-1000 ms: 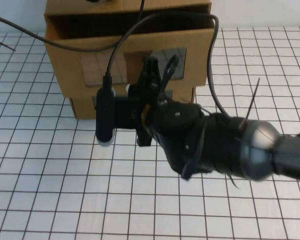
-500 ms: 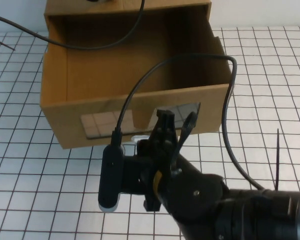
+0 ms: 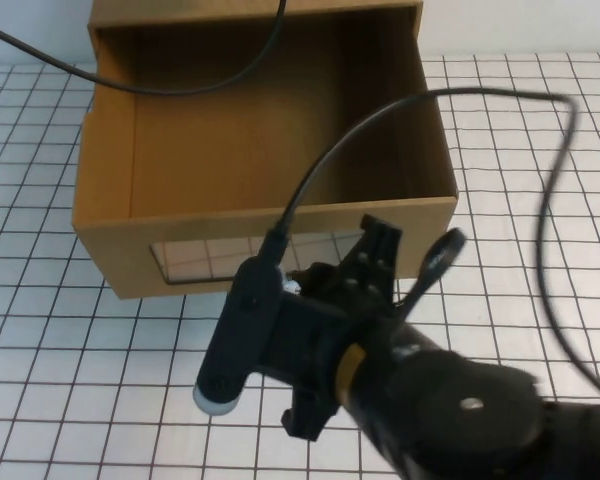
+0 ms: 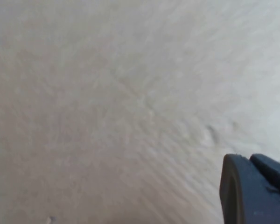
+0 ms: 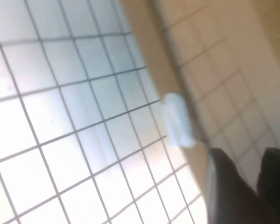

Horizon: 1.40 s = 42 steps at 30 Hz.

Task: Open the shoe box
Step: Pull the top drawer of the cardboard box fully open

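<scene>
The brown cardboard shoe box [image 3: 260, 130] stands at the back of the gridded table, its drawer pulled out so that I look into its hollow inside. The drawer's front wall has a clear window [image 3: 230, 258]. My right gripper [image 3: 412, 242] hangs just in front of that wall, its fingers spread and nothing between them. In the right wrist view the gripper [image 5: 247, 156] shows two dark fingers apart, with the cardboard edge [image 5: 149, 56], the window film [image 5: 214, 70] and a small white tab [image 5: 177, 119] beside them. My left gripper [image 4: 247, 161] shows only a dark blue tip against a blurred beige surface.
The white gridded table [image 3: 70, 380] spreads to the left and right of the box. The right arm's bulky black wrist [image 3: 450, 410] and its camera pod [image 3: 242, 335] fill the near middle. Black cables [image 3: 540, 200] loop over the box and the right side.
The drawer has slid out from nearly shut to wide open. My right arm has pulled back toward the near edge, and its fingers have spread apart.
</scene>
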Each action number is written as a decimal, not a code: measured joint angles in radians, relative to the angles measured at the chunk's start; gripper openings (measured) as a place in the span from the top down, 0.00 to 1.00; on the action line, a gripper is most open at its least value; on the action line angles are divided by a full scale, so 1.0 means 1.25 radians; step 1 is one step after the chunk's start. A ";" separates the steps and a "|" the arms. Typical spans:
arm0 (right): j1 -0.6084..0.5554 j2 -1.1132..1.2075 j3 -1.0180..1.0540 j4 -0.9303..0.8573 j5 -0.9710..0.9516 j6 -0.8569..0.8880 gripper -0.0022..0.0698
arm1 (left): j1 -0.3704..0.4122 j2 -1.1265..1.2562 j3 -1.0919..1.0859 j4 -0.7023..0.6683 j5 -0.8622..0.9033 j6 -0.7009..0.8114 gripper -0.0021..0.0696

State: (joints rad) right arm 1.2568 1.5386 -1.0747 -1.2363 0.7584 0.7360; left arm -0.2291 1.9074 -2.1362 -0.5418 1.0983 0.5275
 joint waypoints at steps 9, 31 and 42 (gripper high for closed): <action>-0.018 -0.182 0.000 0.066 0.151 0.038 0.97 | 0.000 -0.123 -0.002 0.005 0.040 0.034 0.97; -0.595 -0.584 0.103 0.727 0.126 -0.279 0.99 | 0.000 -0.895 0.944 0.000 -0.451 0.142 0.97; -0.599 -0.907 0.418 0.762 -0.138 -0.212 0.99 | 0.000 -1.341 1.335 -0.005 -0.577 0.134 0.97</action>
State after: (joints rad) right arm 0.5086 0.4045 -0.5518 -0.2836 0.5862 0.4712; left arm -0.2291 0.2311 -0.4678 -0.5484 0.3769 0.6946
